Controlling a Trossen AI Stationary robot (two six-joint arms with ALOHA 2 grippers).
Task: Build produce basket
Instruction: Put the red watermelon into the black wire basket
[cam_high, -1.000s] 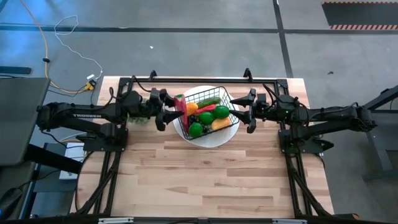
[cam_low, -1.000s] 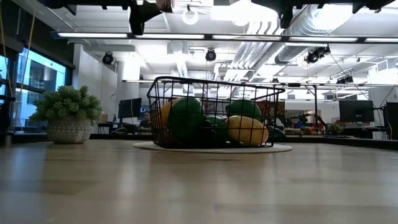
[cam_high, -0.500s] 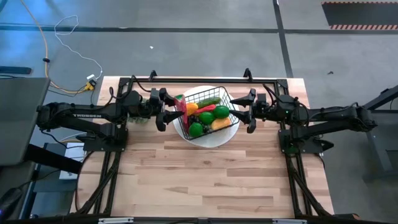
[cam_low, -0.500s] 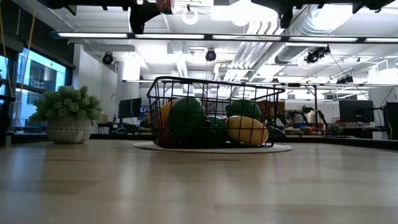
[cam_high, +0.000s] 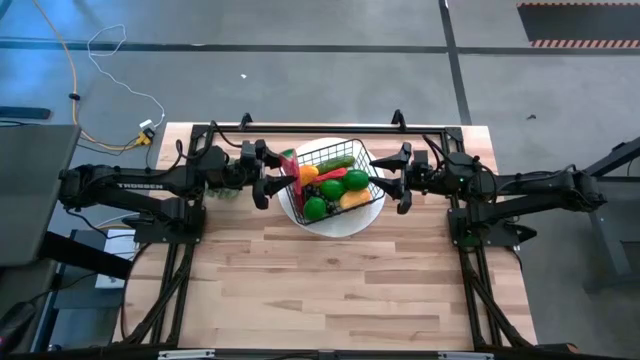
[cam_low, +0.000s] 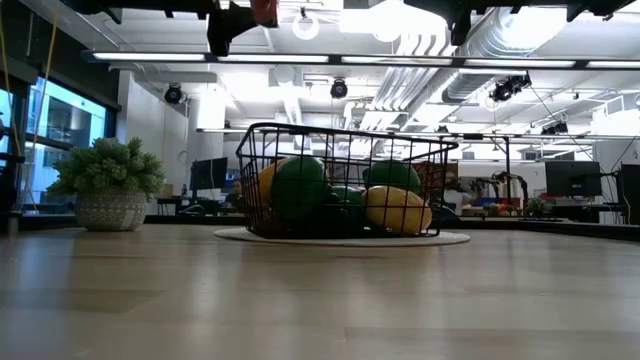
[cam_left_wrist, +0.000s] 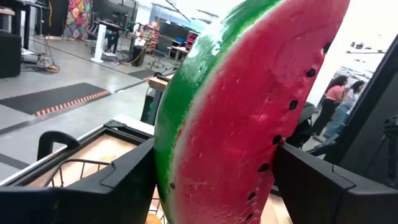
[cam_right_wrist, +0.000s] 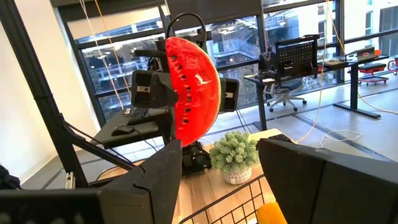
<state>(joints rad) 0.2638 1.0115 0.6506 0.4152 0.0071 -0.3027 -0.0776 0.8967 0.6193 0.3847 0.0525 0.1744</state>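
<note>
So the watermelon slice (cam_left_wrist: 249, 106) is clamped between the left gripper (cam_high: 268, 172) fingers, held up in the air just beside the left edge of the basket (cam_high: 337, 175), not inside it. The basket sits on a round white plate (cam_high: 335, 222) toward the far side of the wooden table (cam_high: 320, 280), with green limes (cam_high: 330, 188), a cucumber (cam_high: 335, 164) and yellow fruit (cam_high: 352, 200) inside. Right gripper (cam_high: 397, 176) hovers just beside the basket's right edge, jaws parted and holding nothing. Small potted plant (cam_low: 108, 185) stands off by the left arm.
</note>
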